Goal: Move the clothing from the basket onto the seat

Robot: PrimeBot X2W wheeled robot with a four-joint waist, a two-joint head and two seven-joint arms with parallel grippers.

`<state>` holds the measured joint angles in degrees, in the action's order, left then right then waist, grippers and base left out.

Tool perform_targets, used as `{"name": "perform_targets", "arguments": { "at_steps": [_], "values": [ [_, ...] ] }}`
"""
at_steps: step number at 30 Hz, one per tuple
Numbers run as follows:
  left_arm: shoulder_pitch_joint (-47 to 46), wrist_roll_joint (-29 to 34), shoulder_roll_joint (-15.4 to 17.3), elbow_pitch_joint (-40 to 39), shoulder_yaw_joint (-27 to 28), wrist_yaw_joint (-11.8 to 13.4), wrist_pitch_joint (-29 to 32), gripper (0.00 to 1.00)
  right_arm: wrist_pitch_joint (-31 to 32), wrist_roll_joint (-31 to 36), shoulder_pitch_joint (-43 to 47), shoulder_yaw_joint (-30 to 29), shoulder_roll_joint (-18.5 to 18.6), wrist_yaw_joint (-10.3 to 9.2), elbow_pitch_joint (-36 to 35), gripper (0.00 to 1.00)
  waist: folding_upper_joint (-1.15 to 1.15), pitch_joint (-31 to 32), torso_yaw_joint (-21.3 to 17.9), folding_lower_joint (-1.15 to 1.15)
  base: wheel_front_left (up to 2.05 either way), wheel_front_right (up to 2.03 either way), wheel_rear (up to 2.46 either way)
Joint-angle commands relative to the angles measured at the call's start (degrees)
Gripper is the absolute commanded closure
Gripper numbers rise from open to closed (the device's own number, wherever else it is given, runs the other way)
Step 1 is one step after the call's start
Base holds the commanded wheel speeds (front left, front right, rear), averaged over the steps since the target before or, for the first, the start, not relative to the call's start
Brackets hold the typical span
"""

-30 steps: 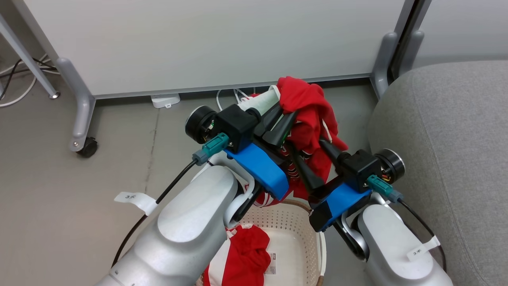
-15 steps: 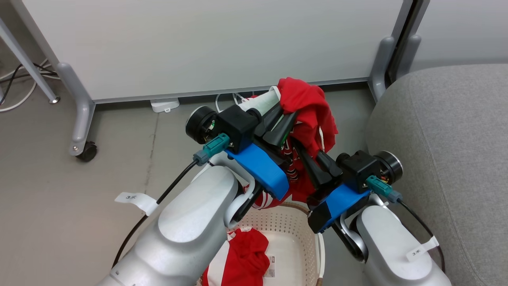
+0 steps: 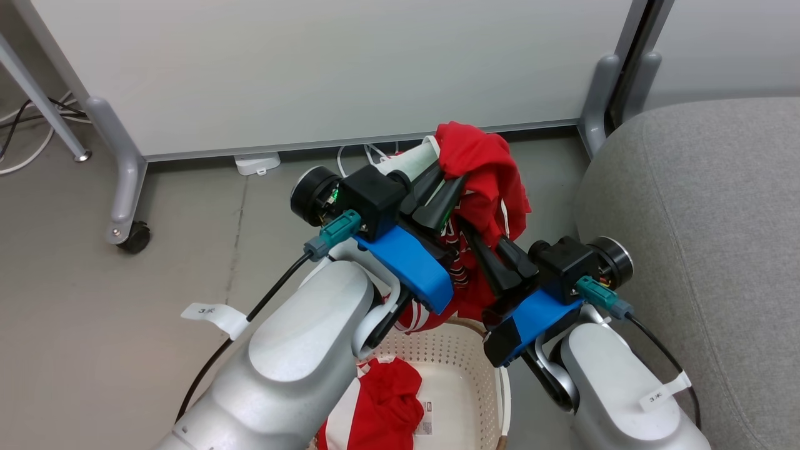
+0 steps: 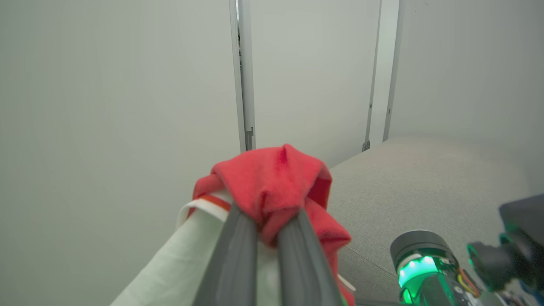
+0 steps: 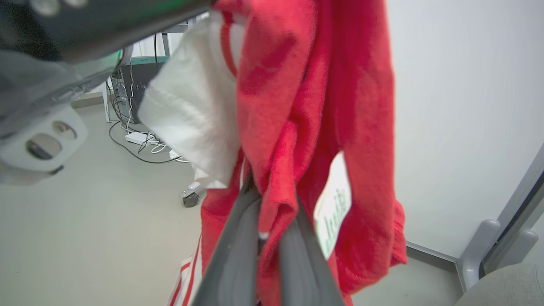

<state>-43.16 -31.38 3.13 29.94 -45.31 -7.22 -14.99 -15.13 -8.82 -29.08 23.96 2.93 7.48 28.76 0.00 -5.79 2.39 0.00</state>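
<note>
Clothing lifted above the basket - one piece in the air, one not yet picked up.

The red garment (image 3: 484, 162) hangs over the basket (image 3: 456, 350), with the left gripper (image 3: 451, 175) pressed together on a bunched fold at its top. The right gripper (image 3: 484, 239) pinches a lower fold just beside the white tag (image 5: 333, 208). A second garment (image 3: 390, 400) lies on the basket's bottom, and the seat (image 3: 687, 219) stands to the robot's right with no clothing on it. Each pinch seems to take only a thin fold of soft fabric, so a quick swing toward the seat could pull it out of one pair of fingers. If the arms drift apart unevenly, the cloth between them would go taut and tug free. The loose tail hangs low - it could snag the basket's rim and drag the basket along.
</note>
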Motion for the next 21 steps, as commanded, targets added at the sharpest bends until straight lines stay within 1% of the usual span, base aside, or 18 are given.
{"name": "perform_targets", "arguments": {
  "at_steps": [1, 11, 12, 13, 14, 21],
  "values": [
    [0.3, 0.2, -0.1, 0.2, 0.3, -0.4, -0.3, 1.00, 0.0, -0.2, -0.1, 0.0, -0.1, 0.03, -0.2, 1.00, 0.00, 0.0, 0.0, 0.00, 0.00, 0.00, 0.00],
    [0.4, 0.4, -0.1, 0.7, 0.6, -0.2, -0.3, 1.00, 0.0, -0.3, 0.0, 0.3, -0.1, 0.03, -0.4, 1.00, 0.00, 0.0, 0.0, 0.00, 0.00, 0.00, 0.00],
    [0.3, 0.5, -0.1, 0.9, 0.7, -0.2, -0.3, 0.86, 0.0, -0.3, -0.1, 0.3, -0.1, 0.03, -0.4, 1.00, 0.00, 0.0, 0.0, 0.00, 0.00, 0.00, 0.00],
    [0.3, 0.6, -0.1, 1.2, 0.6, -0.2, -0.3, 0.51, 0.0, -0.3, -0.2, 0.3, -0.1, 0.03, -0.4, 1.00, 0.00, -0.1, 0.0, 0.00, 0.00, 0.00, 0.00],
    [0.1, 0.7, -0.1, 1.3, 0.5, -0.2, -0.3, 0.00, 0.0, -0.3, -0.2, 0.2, -0.1, 0.03, -0.4, 1.00, 0.00, -0.1, 0.0, 0.00, 0.00, 0.00, 0.00],
    [0.0, 1.3, -0.1, 1.3, 0.8, -0.2, -0.3, 0.00, 0.0, -0.3, -0.6, 0.0, -0.1, 0.03, -0.6, 1.00, 0.00, -0.4, 0.0, 0.00, 0.00, 0.00, 0.00]
  ]
}}
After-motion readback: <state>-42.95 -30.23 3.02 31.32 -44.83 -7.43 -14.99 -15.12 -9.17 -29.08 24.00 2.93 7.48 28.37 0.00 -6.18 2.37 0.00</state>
